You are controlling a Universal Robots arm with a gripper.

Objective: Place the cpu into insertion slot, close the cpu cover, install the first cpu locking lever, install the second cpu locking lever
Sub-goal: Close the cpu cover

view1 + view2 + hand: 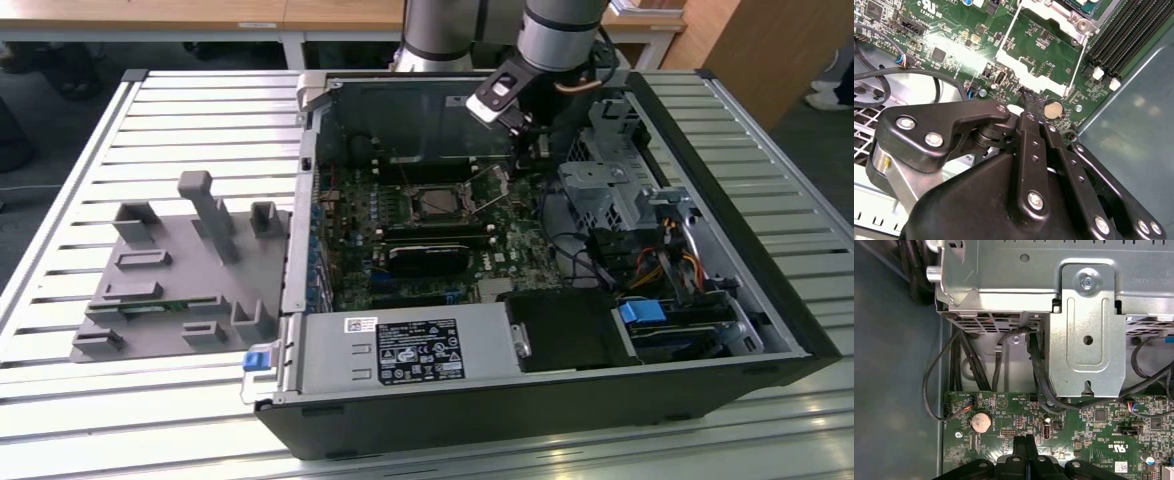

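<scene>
The cpu (438, 203) is seen lying flat in the insertion slot (411, 205) at the middle of the motherboard (514, 250). It is apart from the gripper (525, 145), which is held over the board toward the exterior view's right. In both wrist views the fingers (1022, 447) are pressed together, and nothing is clamped between them. A coin cell (980, 422) is found just beside the fingertips. A metal drive cage (1084, 330) and black cables (1036, 370) are set close by.
</scene>
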